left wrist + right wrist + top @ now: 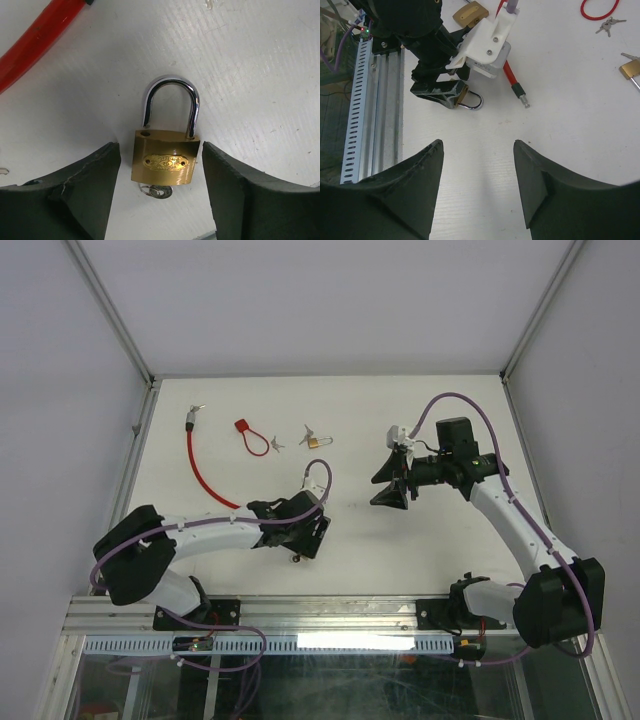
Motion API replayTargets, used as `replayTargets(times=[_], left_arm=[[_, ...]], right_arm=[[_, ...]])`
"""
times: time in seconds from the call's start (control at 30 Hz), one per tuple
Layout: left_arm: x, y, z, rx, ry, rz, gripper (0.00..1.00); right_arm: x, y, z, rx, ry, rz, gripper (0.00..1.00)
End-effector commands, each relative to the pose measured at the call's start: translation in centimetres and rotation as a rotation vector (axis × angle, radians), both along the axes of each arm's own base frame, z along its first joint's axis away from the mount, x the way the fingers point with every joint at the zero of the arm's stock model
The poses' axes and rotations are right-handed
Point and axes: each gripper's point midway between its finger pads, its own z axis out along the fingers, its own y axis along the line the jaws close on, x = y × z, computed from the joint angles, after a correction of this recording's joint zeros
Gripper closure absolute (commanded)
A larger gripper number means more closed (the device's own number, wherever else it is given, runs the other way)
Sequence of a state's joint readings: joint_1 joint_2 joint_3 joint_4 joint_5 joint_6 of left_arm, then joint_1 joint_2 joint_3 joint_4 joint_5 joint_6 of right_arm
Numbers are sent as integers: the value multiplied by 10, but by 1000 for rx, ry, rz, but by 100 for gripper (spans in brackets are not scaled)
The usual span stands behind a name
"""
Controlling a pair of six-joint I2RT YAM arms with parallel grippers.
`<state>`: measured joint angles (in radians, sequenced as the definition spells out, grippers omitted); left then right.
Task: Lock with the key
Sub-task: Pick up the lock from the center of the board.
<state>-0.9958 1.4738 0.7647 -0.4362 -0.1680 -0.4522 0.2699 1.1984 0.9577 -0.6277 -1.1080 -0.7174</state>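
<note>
Left claw (pixel 159 155) open, padlock (pixel 166 162) loose between its fingers; shackle (pixel 171 81) unlatched, key (pixel 157 191) inserted. Right claw (pixel 477 150) open, empty. Locking remains.

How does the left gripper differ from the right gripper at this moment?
The left gripper straddles the brass padlock, a finger on each side; the right gripper has only bare table between its fingers. The left gripper is closer to the near edge; the right gripper is farther back. Both stand open, closed on nothing.
</note>
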Motion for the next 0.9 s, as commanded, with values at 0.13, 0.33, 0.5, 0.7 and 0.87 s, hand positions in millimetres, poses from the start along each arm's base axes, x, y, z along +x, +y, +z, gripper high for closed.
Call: replayTargets(times=[0.13, 0.33, 0.5, 0.7, 0.87], left_arm=[[-6, -13, 0, -15, 27, -25, 35], [-10, -5, -7, 54, 41, 14, 34], [-14, 0, -11, 124, 44, 25, 38], [-14, -2, -12, 134, 53, 12, 67], [-7, -19, 8, 59, 9, -42, 82]], right_arm=[[4, 3, 19, 33, -61, 23, 39], [3, 3, 19, 35, -61, 26, 39], [4, 3, 20, 36, -62, 25, 39], [3, 3, 19, 35, -62, 26, 39], [-1, 3, 19, 43, -79, 54, 39]])
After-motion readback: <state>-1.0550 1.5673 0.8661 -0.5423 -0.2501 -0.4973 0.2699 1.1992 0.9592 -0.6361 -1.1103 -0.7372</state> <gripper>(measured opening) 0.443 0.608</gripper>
